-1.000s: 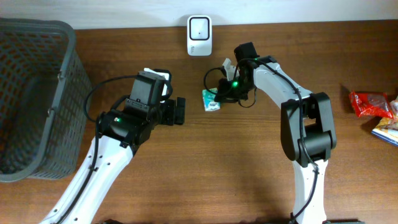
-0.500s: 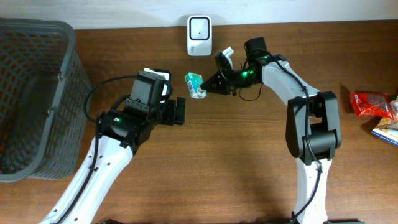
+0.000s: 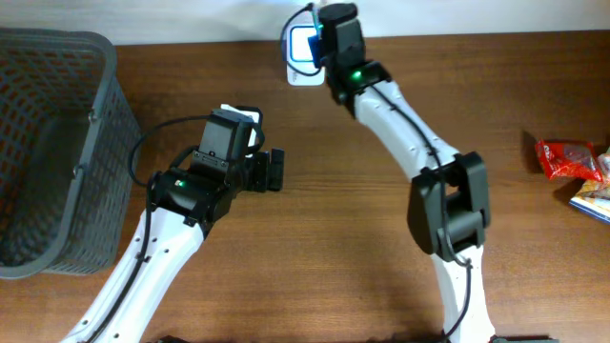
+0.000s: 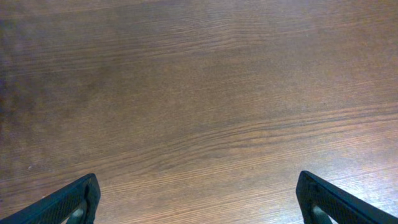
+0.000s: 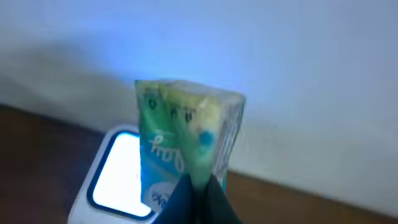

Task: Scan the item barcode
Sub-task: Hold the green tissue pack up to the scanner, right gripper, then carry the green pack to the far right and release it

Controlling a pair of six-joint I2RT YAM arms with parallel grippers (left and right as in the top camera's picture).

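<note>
Right wrist: right gripper (image 5: 198, 190) pinches packet (image 5: 186, 137), with lit scanner (image 5: 115, 180) just beyond its fingertips.
Other arm: left gripper (image 4: 199, 202) spread, empty.
Progress: scan apparently underway, not confirmed.

1. The overhead view is bright and even. Light falls from above, and the brown bench (image 3: 381, 238) shows its grain without hot glare.
2. Shadows there are soft and short, lying close under the arms.
3. The scanner (image 3: 300, 72) glows blue-white at the top edge, and a small green light shines on the right arm (image 3: 357, 74).
4. The right wrist view is soft all over: the packet (image 5: 180, 137) is out of focus and its print is unreadable.
5. In that view the lit scanner (image 5: 115, 180) throws a blue cast on the pale wall (image 5: 311, 74).
6. The left wrist view is dimmer and darkens toward its upper left corner. The grain is sharp mid-frame, while the fingertips (image 4: 69, 200) of the left tool (image 4: 199, 208) look slightly soft.
</note>
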